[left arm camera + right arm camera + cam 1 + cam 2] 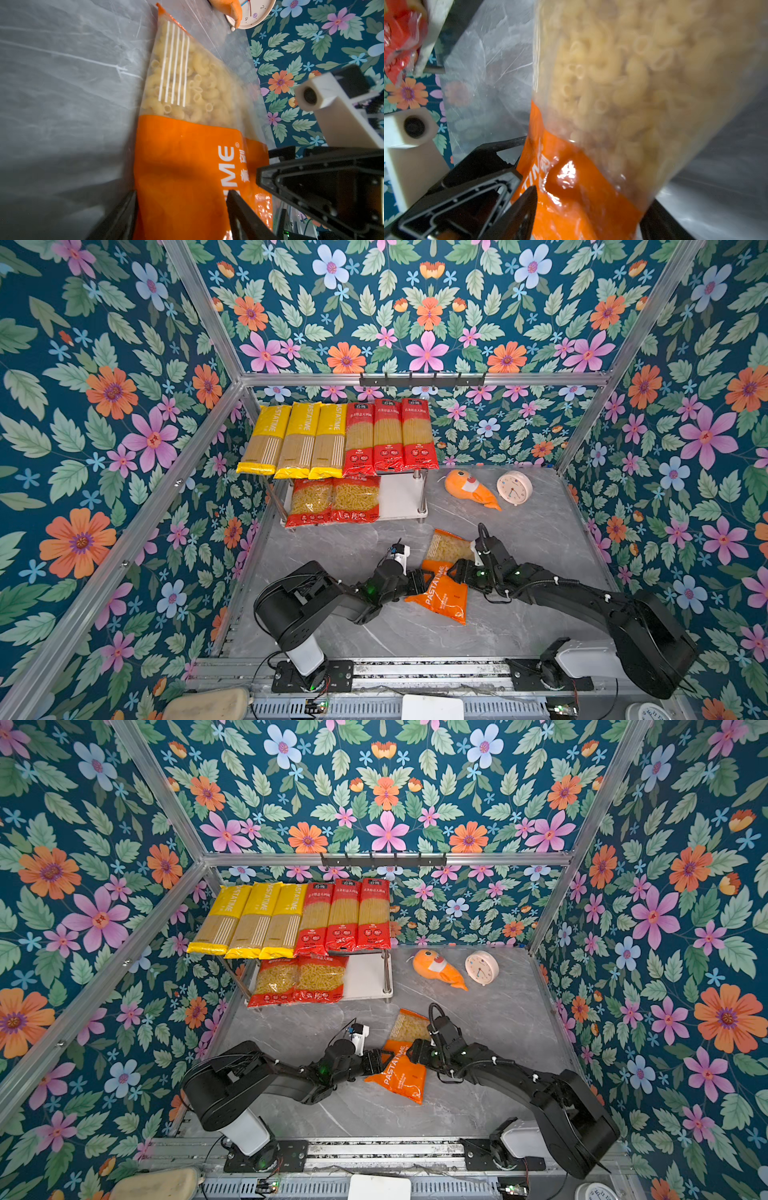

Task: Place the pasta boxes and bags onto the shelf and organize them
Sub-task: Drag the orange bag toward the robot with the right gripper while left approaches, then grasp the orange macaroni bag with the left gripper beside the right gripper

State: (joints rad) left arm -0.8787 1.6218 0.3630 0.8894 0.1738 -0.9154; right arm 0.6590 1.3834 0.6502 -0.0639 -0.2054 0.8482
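Clamped from two sides on the orange PASTATIME bag [440, 593]: from 9 o'clock by the left gripper [420, 578], from 3 o'clock by the right gripper [455, 572].

Confirmed in the left wrist view: orange printed band of the bag [187, 162] filling the gap of the left gripper [180, 193], one finger at the bag's edge, one over its printed face. Confirmed likewise in the right wrist view: bag [612, 83] wedged inside the right gripper [591, 197], film creased next to one finger.

Found near the middle of the surface [532, 539], clear macaroni end toward 12 o'clock, orange end toward 6 o'clock. Cannot tell whether lying flat or partly raised.

Located at 11 o'clock from the bag: the shelf [400, 497].
- Upper board: loaded with three yellow spaghetti packs [299, 439] toward 9 o'clock and three red spaghetti packs [388, 435] toward 3 o'clock, side by side.
- Lower board: loaded with two red short-pasta bags [334, 499], touching, toward 9 o'clock.

Placed at 1 o'clock from the bag: orange plush fish [469, 489], with a white clock [514, 487] just beside it at 3 o'clock.
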